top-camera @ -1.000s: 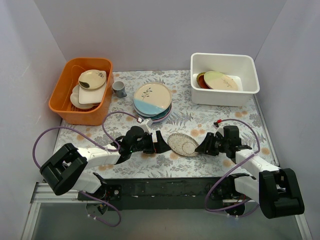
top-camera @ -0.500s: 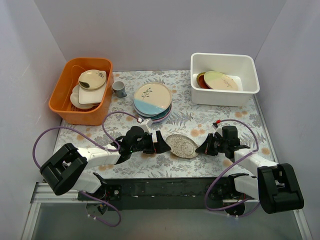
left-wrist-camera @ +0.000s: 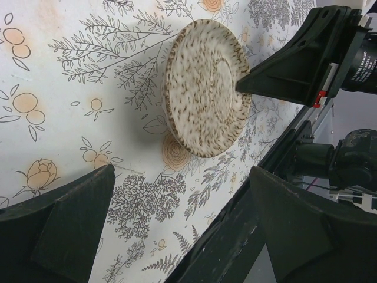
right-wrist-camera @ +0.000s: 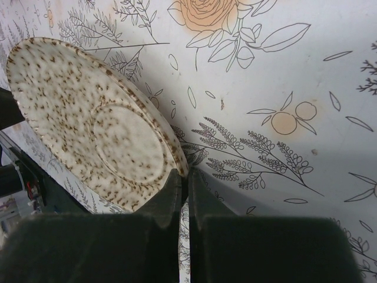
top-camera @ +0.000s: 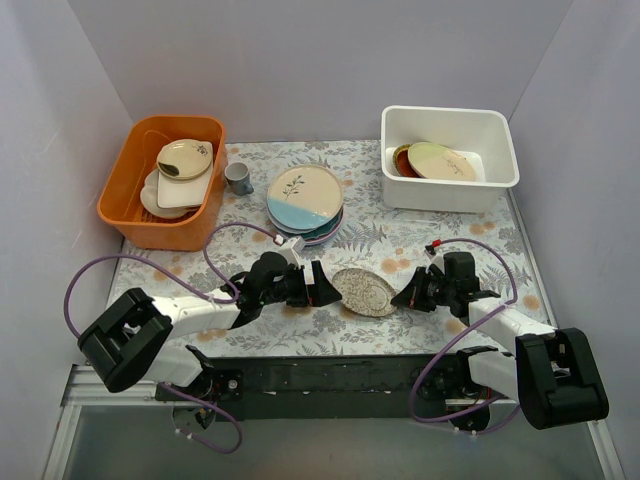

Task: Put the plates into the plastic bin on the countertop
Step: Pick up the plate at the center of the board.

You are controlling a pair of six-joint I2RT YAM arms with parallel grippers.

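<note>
The left gripper [top-camera: 320, 286] hovered at 7 o'clock just above the floral-patterned countertop [top-camera: 400, 232], its fingers [left-wrist-camera: 70, 218] spread wide and touching nothing. Just to its right, at 6 o'clock, a round cream plate speckled with brown [top-camera: 365, 291] stood tilted. The right gripper [top-camera: 402, 297] had its fingers [right-wrist-camera: 169, 197] clamped together on the plate's right rim. The white rectangular plastic bin [top-camera: 446, 196], holding other plates, sat well apart at 1 o'clock.
</note>
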